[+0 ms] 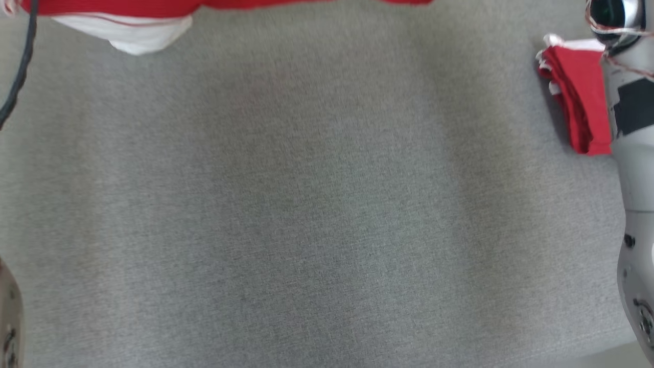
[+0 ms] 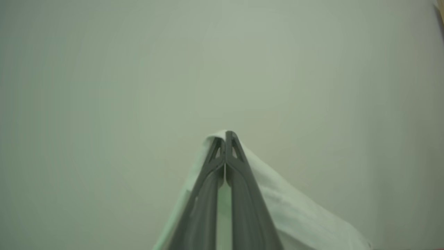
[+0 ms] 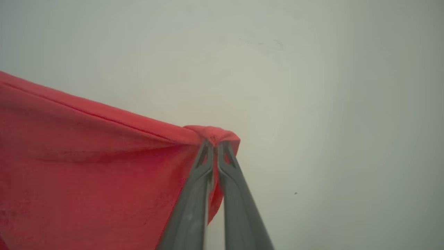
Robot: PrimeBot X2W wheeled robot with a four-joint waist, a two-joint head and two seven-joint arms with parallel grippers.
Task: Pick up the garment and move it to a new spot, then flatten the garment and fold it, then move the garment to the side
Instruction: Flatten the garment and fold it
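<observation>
Gripping left: left gripper point(image 2: 225, 135) was pinched shut on a white part of the garment point(image 2: 298, 215).
Gripping right: right gripper point(image 3: 215, 143) was clamped on its red corner.
Garment: stretched across the grey surface's point(image 1: 306, 204) far side.
Aside: folded red stack point(image 1: 577, 97) at the right.

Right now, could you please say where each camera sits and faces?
Head view: on the head, facing down at the grey table; right forearm at right.
Left wrist view: along the left gripper, shut on the garment.
Right wrist view: along the right gripper, shut likewise.
Shared: both wrist views show the garment.
</observation>
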